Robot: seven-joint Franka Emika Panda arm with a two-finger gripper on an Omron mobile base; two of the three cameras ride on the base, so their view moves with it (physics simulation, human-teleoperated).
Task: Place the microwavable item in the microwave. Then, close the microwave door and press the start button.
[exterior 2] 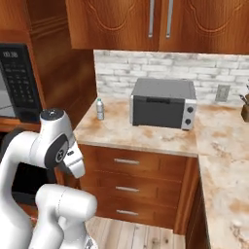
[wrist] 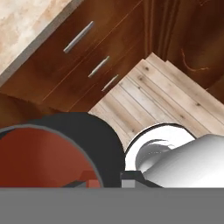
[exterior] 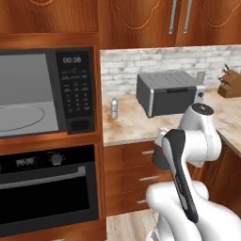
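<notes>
The dark brown-maroon mug [wrist: 52, 153] sits right at the hand camera, its reddish-brown inside facing up, and my gripper [wrist: 105, 181] is shut on its rim. In the left base view the gripper [exterior: 159, 157] hangs low in front of the counter drawers, half hidden behind my own arm. To the left stands the microwave [exterior: 75, 89], its grey interior and round glass turntable [exterior: 21, 117] exposed. The keypad panel [exterior 2: 17, 78] reads 00:38. The microwave door is out of view.
A clear water bottle [exterior: 113, 108] and a grey toaster oven [exterior: 169, 92] stand on the stone counter [exterior 2: 146, 133]. A black oven [exterior: 47, 188] is built in below the microwave. A knife block [exterior: 229, 84] is at the far right. Wooden floor [wrist: 166, 96] lies below the hand.
</notes>
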